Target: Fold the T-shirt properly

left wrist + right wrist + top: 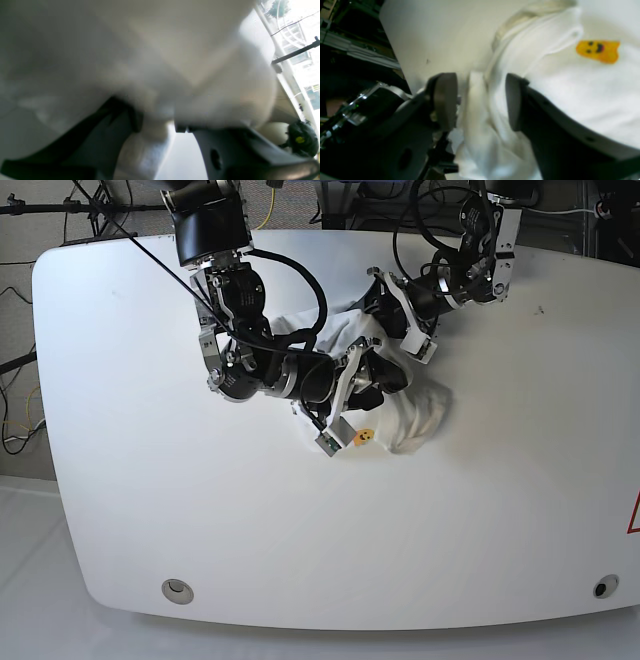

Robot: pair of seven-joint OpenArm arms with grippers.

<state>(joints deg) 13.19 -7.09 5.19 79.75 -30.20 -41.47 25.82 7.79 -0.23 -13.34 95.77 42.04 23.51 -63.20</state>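
**Both grippers at a bunched T-shirt, mid-table**

Right gripper [481, 100]: in the right wrist view its two dark pads stand spread, with a vertical ridge of white cloth running up the gap between them; neither pad is visibly pressed onto the fabric. Beyond the far finger [517, 105] the T-shirt [570, 95] lies broad and white, bearing an orange smiling-face print [598, 51]. Bare tabletop [432, 37] shows to the left of the cloth.

Left gripper [172, 125]: the left wrist view is heavily blurred. Pale fabric fills most of the frame and covers the fingertips, a strand of it hanging down between the two dark fingers. Whether the jaws are closed on the cloth cannot be told.

Base view: the T-shirt [415, 415] sits crumpled in a compact heap near the centre of the white table [150, 480]. Both arms converge over it, the right arm [240, 330] from the upper left, the left arm [470, 270] from the upper right.
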